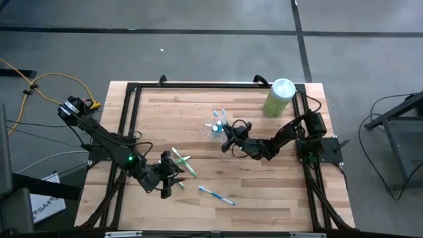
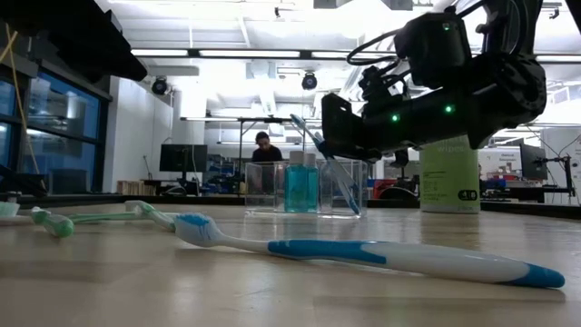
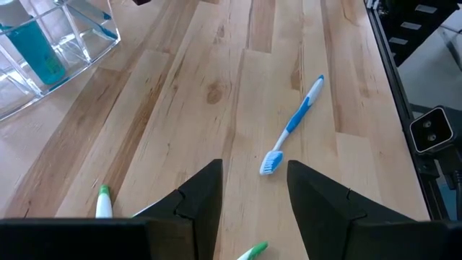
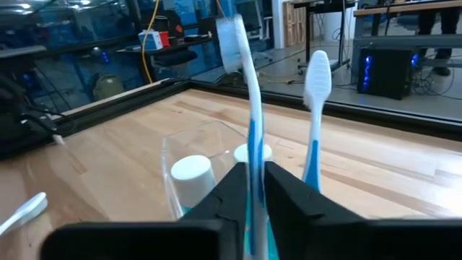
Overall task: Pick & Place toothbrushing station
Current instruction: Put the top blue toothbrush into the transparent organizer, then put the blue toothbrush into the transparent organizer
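The clear plastic cup (image 1: 213,127) stands on the table's far middle with white-capped teal tubes (image 4: 191,170) inside. One blue-white toothbrush (image 4: 316,94) stands in it. My right gripper (image 4: 253,189) reaches in level from the table's right and is shut on a second blue-white toothbrush (image 4: 242,65), which stands in the cup too. A third blue-white toothbrush (image 1: 217,196) lies flat near the front. Green-white toothbrushes (image 1: 182,162) lie beside my left gripper (image 3: 253,209), which hovers open over the wood and holds nothing. My right gripper pinches the handle (image 4: 253,155) of the blue-white toothbrush between its two fingers, well below the bristle head. The fingers come level from the table's right and lie across the handle. The brush stands tilted, head up (image 2: 298,120), its lower end inside the cup (image 2: 348,198).
A tall pale green canister (image 1: 279,98) with a white top stands at the far right corner. A black frame (image 1: 132,89) runs round the tabletop. The third blue-white toothbrush lies between the cup and the front edge. A person (image 2: 263,150) sits far behind the table.
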Tool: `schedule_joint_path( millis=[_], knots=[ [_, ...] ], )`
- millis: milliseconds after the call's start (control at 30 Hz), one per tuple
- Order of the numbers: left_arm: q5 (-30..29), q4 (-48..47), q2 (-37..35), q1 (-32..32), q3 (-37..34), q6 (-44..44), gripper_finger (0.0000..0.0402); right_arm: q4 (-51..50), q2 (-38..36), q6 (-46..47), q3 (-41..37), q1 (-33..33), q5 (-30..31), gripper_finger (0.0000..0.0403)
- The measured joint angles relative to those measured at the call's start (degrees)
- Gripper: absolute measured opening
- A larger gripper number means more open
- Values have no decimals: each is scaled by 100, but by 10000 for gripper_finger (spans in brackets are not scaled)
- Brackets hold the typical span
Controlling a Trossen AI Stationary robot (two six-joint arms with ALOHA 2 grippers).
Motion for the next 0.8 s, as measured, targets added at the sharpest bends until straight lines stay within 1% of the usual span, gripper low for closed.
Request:
schedule_joint_path(
  millis=[233,400,567,667,800],
  knots=[
    [0,2,0,0,0,0,152,-7,-2,15,0,0,90,119],
    [0,2,0,0,0,0,152,29,-1,42,0,0,87,155],
    [0,4,0,2,0,0,152,333,-38,-173,-2,47,128,169],
    [0,4,0,2,0,1,152,618,-74,-540,0,194,218,168],
    [0,4,0,2,0,2,152,1248,-79,-1231,0,500,572,162]
  ],
)
